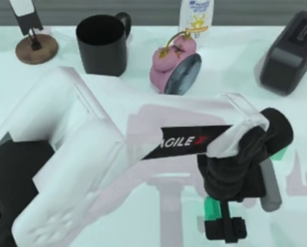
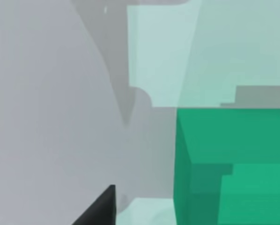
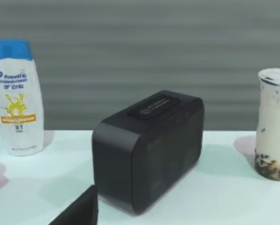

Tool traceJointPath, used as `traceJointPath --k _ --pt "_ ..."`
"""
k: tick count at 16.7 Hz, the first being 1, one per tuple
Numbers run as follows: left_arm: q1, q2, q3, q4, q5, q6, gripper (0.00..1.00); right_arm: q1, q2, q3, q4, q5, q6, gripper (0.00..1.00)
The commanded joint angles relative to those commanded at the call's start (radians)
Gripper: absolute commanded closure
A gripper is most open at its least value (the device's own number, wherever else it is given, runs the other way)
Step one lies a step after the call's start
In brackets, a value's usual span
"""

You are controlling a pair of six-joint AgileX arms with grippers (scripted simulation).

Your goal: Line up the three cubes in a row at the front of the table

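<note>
Fingers of the left gripper [image 1: 226,229], at five o'clock on the table [image 1: 143,103], look open beside a green cube [image 1: 212,207]; holding it, I cannot tell.

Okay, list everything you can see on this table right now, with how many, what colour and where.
table: one, pale mint-white, under everything
green cubes: two, bright green, front right, beside the left end effector
stand: one, round wooden base, back left
mug: one, black, back, right of the stand
alarm clock: one, pink with dark face, back centre
shampoo bottle: one, white with blue cap, behind the clock
speaker: one, black, back right
drink cup: one, milky with dark bottom, right wrist view only
left arm: one, white, reaching across the front
left end effector: one, black, front right
right end effector: only a dark tip shows
</note>
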State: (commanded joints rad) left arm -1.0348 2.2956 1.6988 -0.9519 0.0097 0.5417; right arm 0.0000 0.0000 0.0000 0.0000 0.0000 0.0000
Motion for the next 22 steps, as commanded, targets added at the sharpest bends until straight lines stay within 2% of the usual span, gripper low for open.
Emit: traceJointPath --k 8,15,20,22 --pt "0.001 -0.005 0.016 -0.017 0.0 0.001 0.0 0.0 0.0 0.0 0.0 0.0 0.0 0.0" --pt "0.021 -0.076 0.155 -0.231 -0.001 -0.001 0.0 0.0 0.0 0.0 0.0 0.0 0.0 0.0" --pt "0.018 -0.074 0.154 -0.231 -0.001 0.0 0.0 0.0 0.0 0.0 0.0 0.0 0.0 0.0" --pt "0.053 -0.087 0.134 -0.223 -0.002 0.014 0.0 0.0 0.0 0.0 0.0 0.0 0.0 0.0"
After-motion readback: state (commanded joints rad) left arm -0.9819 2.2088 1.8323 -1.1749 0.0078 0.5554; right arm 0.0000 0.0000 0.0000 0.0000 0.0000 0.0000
